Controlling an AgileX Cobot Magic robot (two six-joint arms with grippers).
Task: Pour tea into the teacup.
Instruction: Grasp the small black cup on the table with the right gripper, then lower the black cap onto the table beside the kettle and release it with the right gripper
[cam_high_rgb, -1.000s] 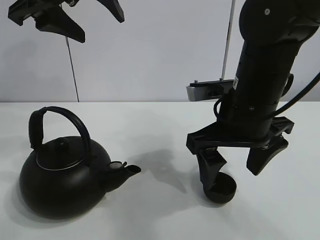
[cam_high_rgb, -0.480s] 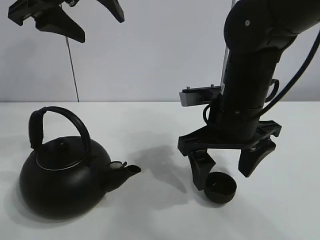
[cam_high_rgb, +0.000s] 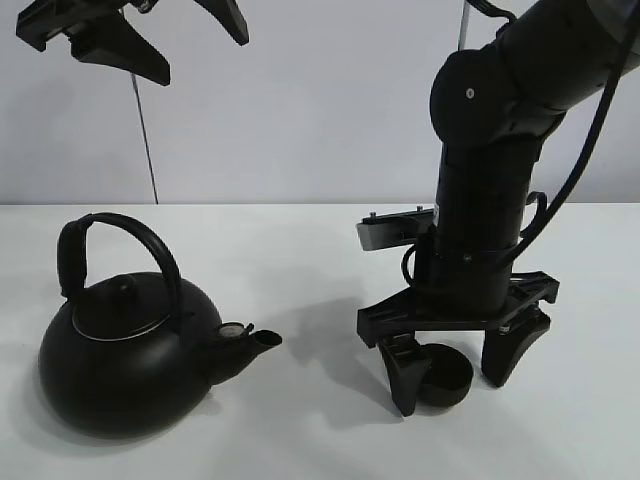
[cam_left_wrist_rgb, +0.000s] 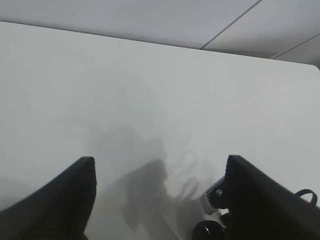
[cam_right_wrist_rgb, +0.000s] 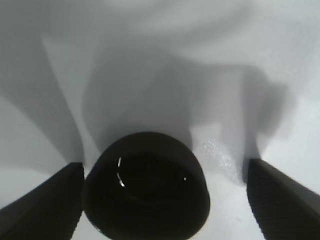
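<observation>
The teacup (cam_high_rgb: 446, 374) stands upright on the counter's (cam_high_rgb: 300, 250) right half, well off its far edge; the kettle (cam_high_rgb: 125, 360) sits on the left half. The right pincer (cam_high_rgb: 450, 390) straddles the teacup, spread wide, gripping nothing. The left pincer (cam_high_rgb: 200, 55) hangs high over the kettle, likewise wide and empty.

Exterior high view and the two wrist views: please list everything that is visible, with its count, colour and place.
kettle: one, black, on the left of the table, spout pointing toward the teacup
teacup: one, black, on the right of the table, between the right gripper's fingers
table: one, white, under everything
wall: one, pale grey, behind the table
left gripper: one, black, open, high above the kettle
right gripper: one, black, open, lowered around the teacup
</observation>
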